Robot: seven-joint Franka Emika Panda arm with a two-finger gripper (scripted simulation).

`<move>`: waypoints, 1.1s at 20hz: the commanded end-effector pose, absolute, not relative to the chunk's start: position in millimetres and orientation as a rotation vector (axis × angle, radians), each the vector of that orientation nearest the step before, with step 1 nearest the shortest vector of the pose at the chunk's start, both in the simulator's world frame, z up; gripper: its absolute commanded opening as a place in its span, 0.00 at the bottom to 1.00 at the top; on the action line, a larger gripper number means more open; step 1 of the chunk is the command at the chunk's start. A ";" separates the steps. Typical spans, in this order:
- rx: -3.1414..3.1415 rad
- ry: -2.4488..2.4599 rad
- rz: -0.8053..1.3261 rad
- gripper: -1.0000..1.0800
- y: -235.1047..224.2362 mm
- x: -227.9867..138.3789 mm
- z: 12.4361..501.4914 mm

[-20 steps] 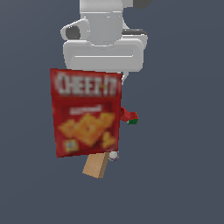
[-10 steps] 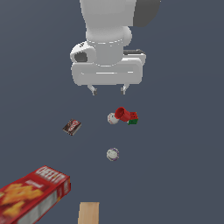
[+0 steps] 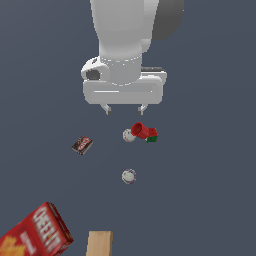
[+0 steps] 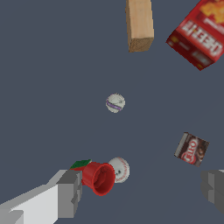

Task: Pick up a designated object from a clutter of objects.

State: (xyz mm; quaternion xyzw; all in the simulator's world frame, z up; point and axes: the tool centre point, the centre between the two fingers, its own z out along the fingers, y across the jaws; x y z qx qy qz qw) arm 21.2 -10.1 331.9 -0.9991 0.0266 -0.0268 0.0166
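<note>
My arm (image 3: 125,35) is glossy white with a dark grey panel; my gripper (image 3: 125,108) has short grey fingertips (image 4: 70,194).

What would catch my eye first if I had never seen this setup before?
Probably the big white robot arm, its open fingers hanging above a dark floor. Just beneath them a tipped red cup lies touching a whitish ball, with a red-green cube at its other side. A purple-marked ball sits alone, and a red Cheez-It box fills the exterior view's lower left corner beside a wooden block.
</note>
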 end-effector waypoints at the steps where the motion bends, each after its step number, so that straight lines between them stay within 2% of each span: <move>1: -3.103 0.131 -0.077 0.96 -9.4 28.1 321.9; 8: -3.086 0.342 -0.056 0.96 -6.4 56.0 277.4; 22: -3.004 0.861 -0.011 0.96 1.8 105.1 148.2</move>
